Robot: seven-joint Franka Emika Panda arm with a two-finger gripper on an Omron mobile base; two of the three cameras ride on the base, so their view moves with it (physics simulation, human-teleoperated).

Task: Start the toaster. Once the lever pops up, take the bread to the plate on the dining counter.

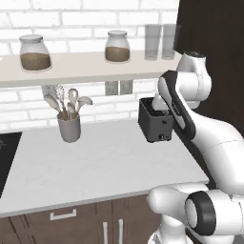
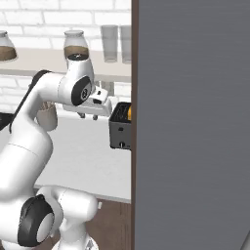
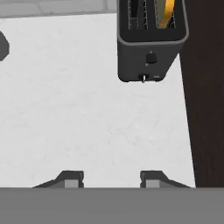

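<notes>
The black toaster (image 3: 151, 43) stands at the right end of the pale worktop (image 1: 105, 162), against a tall dark panel. The bread (image 3: 165, 13) shows as a yellow-brown edge deep in the toaster's right slot. A small lever tab (image 3: 151, 57) and a tiny knob (image 3: 143, 78) sit on the end face towards me. My gripper (image 3: 111, 178) hangs open over bare worktop, short of the toaster, with nothing between its fingers. From the right base view, the gripper (image 2: 89, 117) is left of the toaster (image 2: 119, 129). The plate and the dining counter are out of view.
A grey utensil cup (image 1: 69, 126) stands at the back left of the worktop. A black hob (image 1: 7, 157) lies at the left edge. A shelf (image 1: 86, 66) above carries jars and glasses. The tall panel (image 2: 190, 122) blocks the right side.
</notes>
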